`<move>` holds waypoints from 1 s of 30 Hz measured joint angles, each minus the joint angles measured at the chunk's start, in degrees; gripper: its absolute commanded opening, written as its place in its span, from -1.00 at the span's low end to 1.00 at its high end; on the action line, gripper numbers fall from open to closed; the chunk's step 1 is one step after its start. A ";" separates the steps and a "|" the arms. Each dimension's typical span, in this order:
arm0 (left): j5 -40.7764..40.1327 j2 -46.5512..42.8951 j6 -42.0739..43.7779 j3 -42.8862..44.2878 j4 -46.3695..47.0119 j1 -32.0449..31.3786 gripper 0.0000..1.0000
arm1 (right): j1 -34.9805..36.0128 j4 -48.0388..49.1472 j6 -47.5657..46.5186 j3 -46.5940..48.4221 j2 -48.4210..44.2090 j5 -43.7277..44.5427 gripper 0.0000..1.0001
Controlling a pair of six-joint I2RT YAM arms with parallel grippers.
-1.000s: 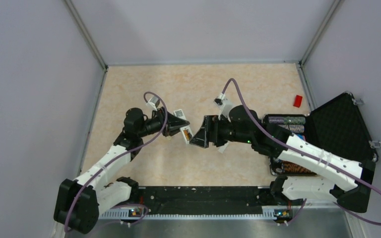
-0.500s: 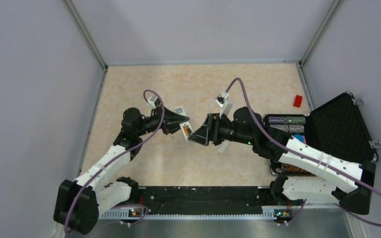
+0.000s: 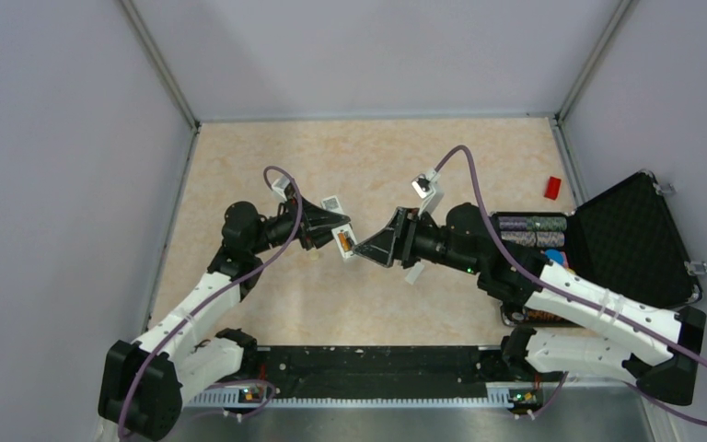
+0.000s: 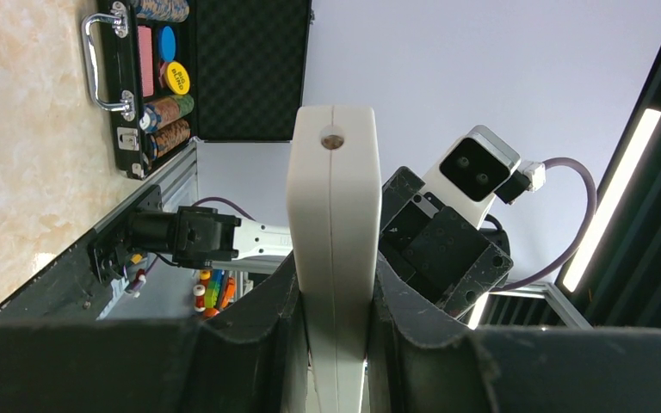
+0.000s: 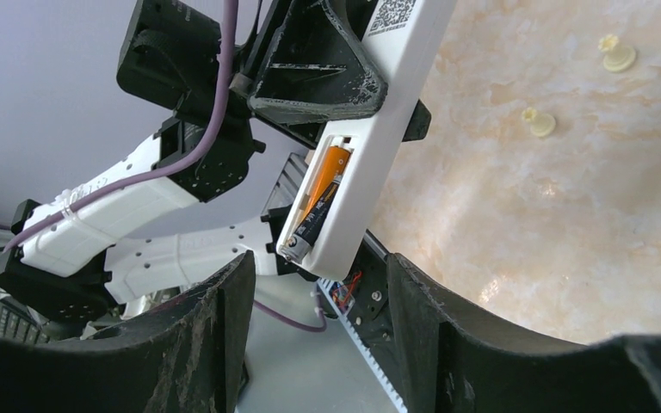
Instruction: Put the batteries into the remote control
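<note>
Above the marble table (image 3: 423,175), the left gripper (image 4: 334,301) clamps the remote (image 4: 331,224), likely light, stiff and slick, clear of its recess, one battery (image 5: 317,202) seated; the right gripper (image 5: 314,275) gapes empty alongside.

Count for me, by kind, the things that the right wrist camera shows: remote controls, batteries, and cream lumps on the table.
Remote control: 1
Batteries: 2 visible, lying in the remote's recess
Cream lumps: 2
Total: 5
</note>
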 measured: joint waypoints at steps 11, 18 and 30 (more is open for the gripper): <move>0.00 0.00 -0.33 0.00 0.02 0.00 -1.00 | 0.00 0.17 0.04 0.00 0.39 0.96 0.10; 0.00 0.00 -0.50 0.00 0.04 0.00 -1.00 | 0.00 0.17 0.07 0.00 1.90 1.16 0.07; -0.85 -0.02 -0.46 -0.13 0.00 0.02 -1.00 | 0.00 1.07 0.87 0.02 3.96 1.27 0.07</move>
